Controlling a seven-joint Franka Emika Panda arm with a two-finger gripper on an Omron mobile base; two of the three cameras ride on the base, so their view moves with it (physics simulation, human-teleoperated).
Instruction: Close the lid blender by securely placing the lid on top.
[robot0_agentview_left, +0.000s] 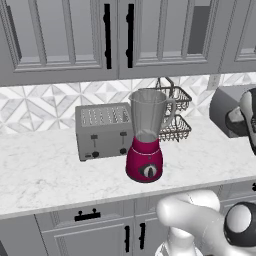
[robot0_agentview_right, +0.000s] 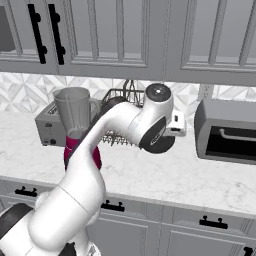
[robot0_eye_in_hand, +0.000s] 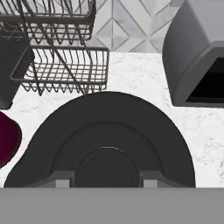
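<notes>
The blender (robot0_agentview_left: 145, 150) stands on the counter with its magenta base, front dial and clear jar (robot0_agentview_left: 148, 111); the jar's top is open. In the right base view the blender (robot0_agentview_right: 74, 112) is partly hidden behind my arm. A dark round lid (robot0_eye_in_hand: 109, 135) sits right in front of the hand camera, and my gripper (robot0_eye_in_hand: 105, 182) is shut on it, a grey fingertip (robot0_eye_in_hand: 61, 183) showing at each side of its knob. My hand (robot0_agentview_right: 176, 125) hovers over the counter to the right of the blender, in front of the wire rack, level with the jar.
A silver toaster (robot0_agentview_left: 102, 131) stands left of the blender. A two-tier wire rack (robot0_agentview_left: 175, 114) is behind it to the right. A grey toaster oven (robot0_agentview_right: 227, 132) sits further right. Wall cabinets (robot0_agentview_left: 115, 35) hang low above the counter (robot0_agentview_left: 50, 170).
</notes>
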